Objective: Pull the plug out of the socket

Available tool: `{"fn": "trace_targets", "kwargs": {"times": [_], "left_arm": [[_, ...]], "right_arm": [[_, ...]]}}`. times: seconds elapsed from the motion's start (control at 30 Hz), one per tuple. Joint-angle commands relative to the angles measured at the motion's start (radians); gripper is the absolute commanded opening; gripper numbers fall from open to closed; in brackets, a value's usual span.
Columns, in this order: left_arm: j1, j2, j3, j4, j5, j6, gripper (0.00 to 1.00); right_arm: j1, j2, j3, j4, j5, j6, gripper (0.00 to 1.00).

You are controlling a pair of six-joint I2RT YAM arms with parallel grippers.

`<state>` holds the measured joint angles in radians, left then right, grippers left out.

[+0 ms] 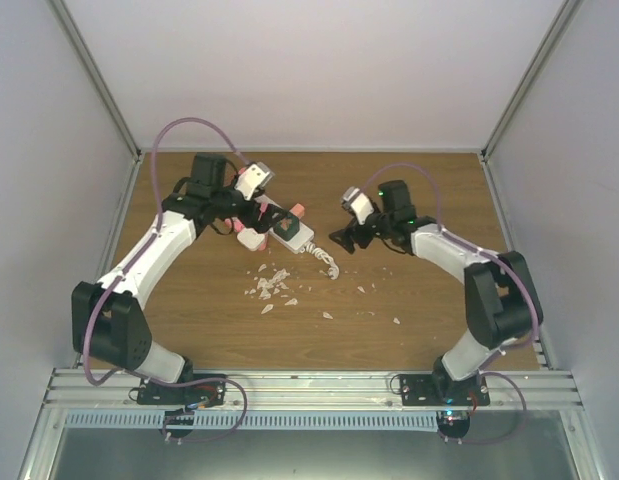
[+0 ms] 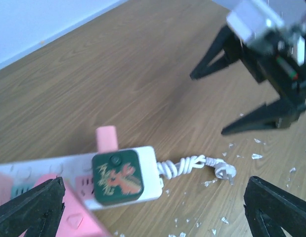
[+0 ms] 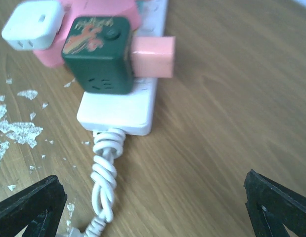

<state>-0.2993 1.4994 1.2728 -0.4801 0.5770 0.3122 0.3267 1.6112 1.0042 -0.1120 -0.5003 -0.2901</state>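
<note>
The white power strip (image 1: 289, 236) lies at the table's middle, and its knotted short white cord (image 1: 324, 260) runs toward the right. A dark green cube plug (image 2: 117, 177) with a red deer print sits in its end outlet. A pink plug (image 2: 107, 138) sticks out beside it, and another pink plug (image 2: 81, 219) with a white adapter (image 3: 33, 25) sits further along. My left gripper (image 2: 153, 217) is open over the strip's left part and holds nothing. My right gripper (image 3: 153, 212) is open and empty above the cord end, short of the green plug (image 3: 98, 54).
White flakes (image 1: 274, 285) are scattered on the wooden table in front of the strip. The cord's own plug (image 2: 224, 171) lies loose on the wood. White walls with metal frame rails enclose the table on three sides.
</note>
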Motion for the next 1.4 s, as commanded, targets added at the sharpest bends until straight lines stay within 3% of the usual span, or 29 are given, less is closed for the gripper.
{"fn": "trace_targets", "kwargs": {"times": [0.0, 0.4, 0.83, 1.03, 1.2, 1.37], "left_arm": [[0.06, -0.094, -0.082, 0.112, 0.01, -0.143, 0.99], [0.27, -0.241, -0.251, 0.293, -0.072, -0.356, 0.99], [0.296, -0.252, -0.284, 0.33, -0.086, -0.367, 0.99], [0.296, -0.24, -0.278, 0.326, -0.092, -0.364, 0.99], [0.296, -0.239, -0.279, 0.321, -0.09, -0.338, 0.99], [0.296, -0.221, -0.26, 0.265, 0.005, -0.215, 0.99]], "right_arm": [[0.119, 0.1, 0.054, 0.022, 0.123, -0.042, 1.0], [0.273, 0.345, 0.198, 0.082, 0.284, -0.024, 1.0], [0.299, 0.475, 0.292, 0.16, 0.329, 0.008, 0.97], [0.3, 0.503, 0.319, 0.162, 0.327, 0.0, 0.88], [0.3, 0.487, 0.289, 0.151, 0.332, -0.04, 0.72], [0.291, 0.427, 0.202, 0.137, 0.314, -0.09, 0.63]]}}
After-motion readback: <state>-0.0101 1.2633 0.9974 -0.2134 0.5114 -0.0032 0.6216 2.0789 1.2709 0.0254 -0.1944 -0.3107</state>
